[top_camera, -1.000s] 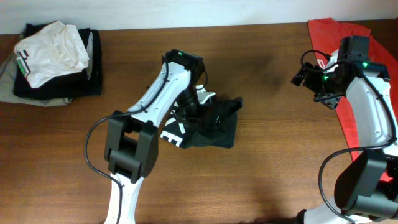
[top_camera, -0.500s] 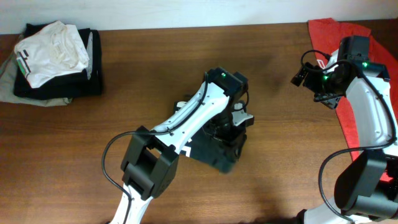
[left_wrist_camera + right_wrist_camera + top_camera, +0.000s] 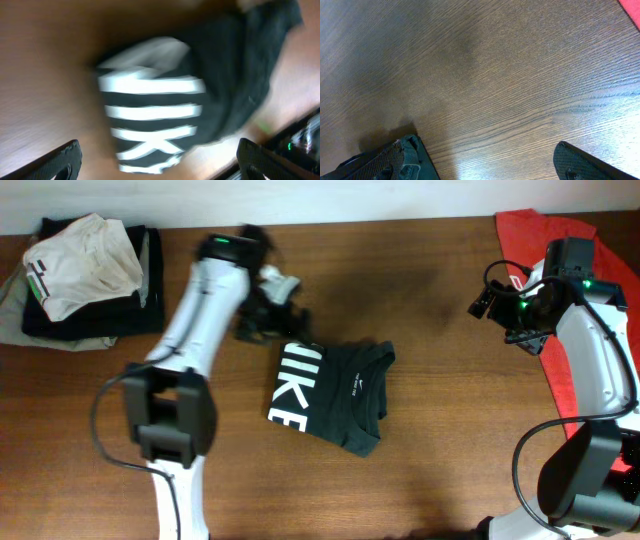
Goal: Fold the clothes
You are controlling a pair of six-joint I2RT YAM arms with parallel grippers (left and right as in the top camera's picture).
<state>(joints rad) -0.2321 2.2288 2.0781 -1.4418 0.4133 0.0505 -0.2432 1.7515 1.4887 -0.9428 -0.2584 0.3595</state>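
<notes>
Near the middle of the table [image 3: 440, 470], the black T-shirt [image 3: 340, 395] lies folded into a compact rectangle, with its white lettering face up along the left edge. One corner at the lower right looks a little loose, but the fold seems nearly or fully done. Just off its upper left corner hangs the left gripper [image 3: 268, 312], blurred by motion. Its wrist camera shows the fingers [image 3: 62, 157] spread wide with nothing between them and the shirt lying clear below. Well to the right, the right gripper [image 3: 485, 302] hovers over bare wood beside the red T-shirt [image 3: 525, 228], wide open and empty, seemingly parked out of the way. A pile of clothes [image 3: 85, 265] sits at the far left.
</notes>
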